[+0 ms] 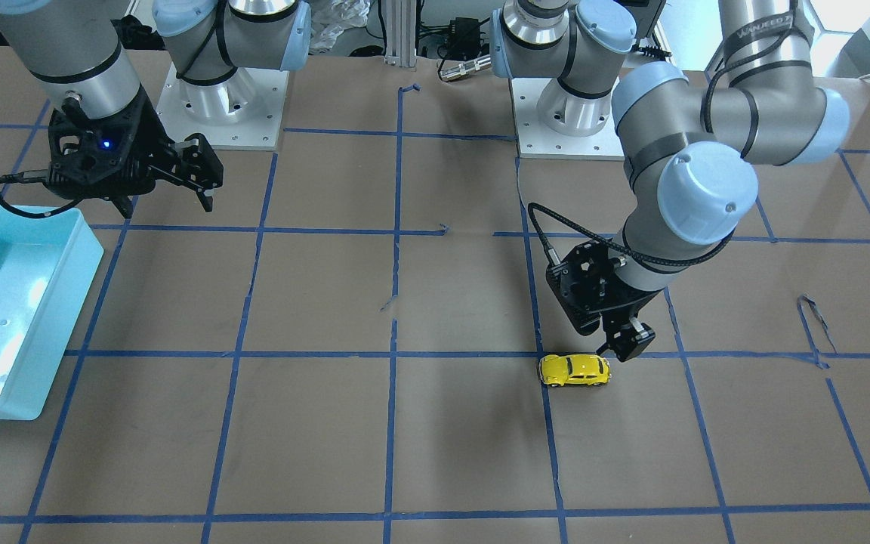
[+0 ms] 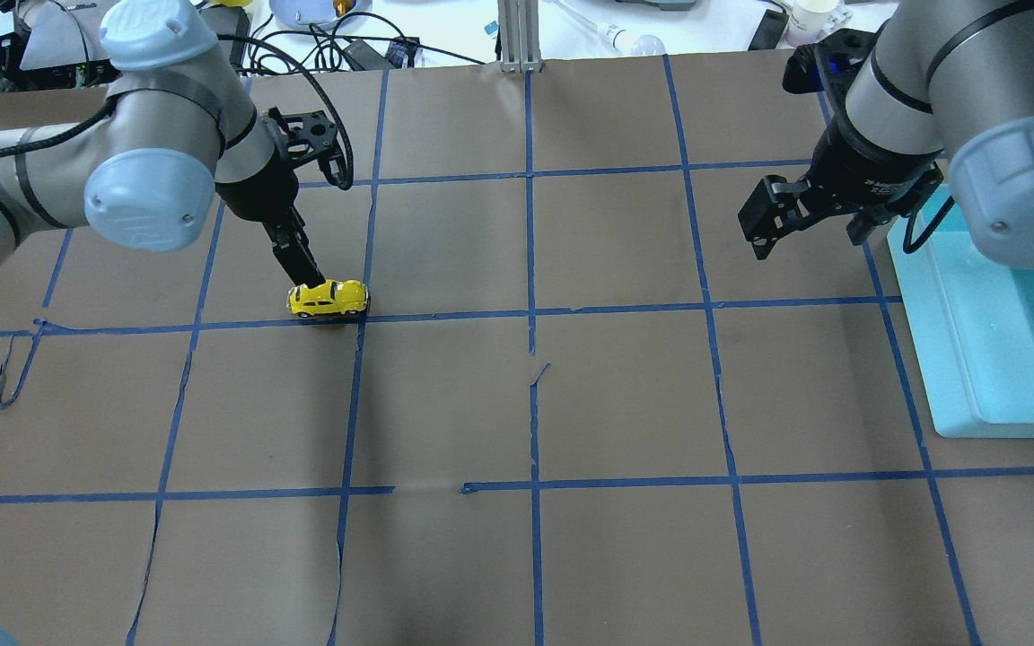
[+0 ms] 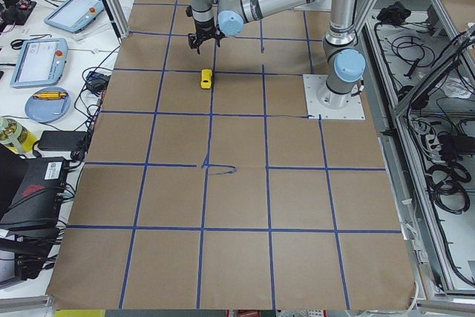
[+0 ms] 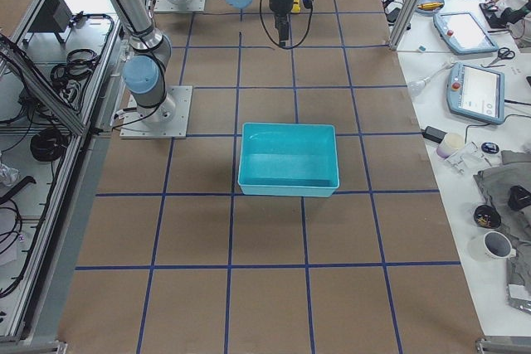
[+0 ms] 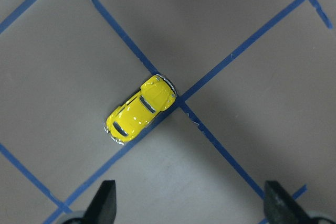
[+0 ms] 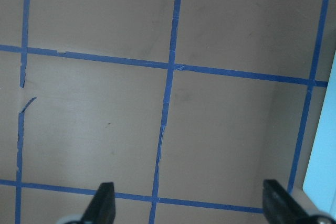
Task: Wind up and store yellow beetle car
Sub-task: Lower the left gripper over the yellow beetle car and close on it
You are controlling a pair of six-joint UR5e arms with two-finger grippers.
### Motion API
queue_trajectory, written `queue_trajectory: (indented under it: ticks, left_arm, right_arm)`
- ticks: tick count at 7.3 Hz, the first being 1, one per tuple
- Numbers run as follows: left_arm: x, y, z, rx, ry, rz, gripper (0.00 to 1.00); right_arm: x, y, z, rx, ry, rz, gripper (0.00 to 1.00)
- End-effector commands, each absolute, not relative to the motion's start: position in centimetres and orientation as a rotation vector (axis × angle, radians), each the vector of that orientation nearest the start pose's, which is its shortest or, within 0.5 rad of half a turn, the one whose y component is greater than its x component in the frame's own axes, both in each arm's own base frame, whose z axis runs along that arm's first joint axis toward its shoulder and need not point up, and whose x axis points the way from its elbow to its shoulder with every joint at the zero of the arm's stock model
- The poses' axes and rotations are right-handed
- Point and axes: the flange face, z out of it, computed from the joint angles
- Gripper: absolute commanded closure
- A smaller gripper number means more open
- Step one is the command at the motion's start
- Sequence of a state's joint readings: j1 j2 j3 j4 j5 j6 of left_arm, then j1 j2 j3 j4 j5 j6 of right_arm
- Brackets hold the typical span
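The yellow beetle car [image 1: 575,370] stands on its wheels on the brown table, on a blue tape line; it also shows in the overhead view [image 2: 328,298] and the left wrist view [image 5: 140,109]. My left gripper [image 1: 620,344] hovers well above and beside the car [image 2: 302,265], open and empty. In its wrist view the car lies ahead of the fingertips [image 5: 107,203], not between them. My right gripper [image 2: 804,229] is open and empty above the table, next to the turquoise bin [image 2: 930,359].
The turquoise bin [image 1: 65,287] stands on the robot's right side and holds nothing; its edge shows in the right wrist view [image 6: 325,145]. Blue tape lines grid the brown table; the tape is torn in places [image 2: 539,372].
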State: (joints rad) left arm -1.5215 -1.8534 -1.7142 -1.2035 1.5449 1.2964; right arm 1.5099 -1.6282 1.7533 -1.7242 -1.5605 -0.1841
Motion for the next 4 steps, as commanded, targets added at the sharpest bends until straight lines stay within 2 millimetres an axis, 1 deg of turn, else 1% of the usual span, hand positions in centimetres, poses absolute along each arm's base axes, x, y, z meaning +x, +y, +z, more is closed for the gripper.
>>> queue_trajectory:
  ticks: [1,2,3,4]
  left_arm:
    - [-10.3,-58.6,26.5,2.25,2.3,0.063,0.0]
    - [-10.1,-58.7,25.4,2.283,2.298,0.068,0.0]
    - [-9.3,-59.0,24.2,2.26,2.297,0.035,0.0]
    - [-8.8,-59.1,23.0,2.236,2.258,-0.028,0.0]
  right_arm:
    - [10.6,-47.4,44.2,-0.195,3.127,-0.048,0.0]
    - [10.6,-47.4,44.1,-0.195,3.128,-0.043,0.0]
    - [10.6,-47.4,44.1,-0.195,3.126,-0.045,0.0]
    - [10.6,-47.4,44.1,-0.195,3.128,-0.045,0.0]
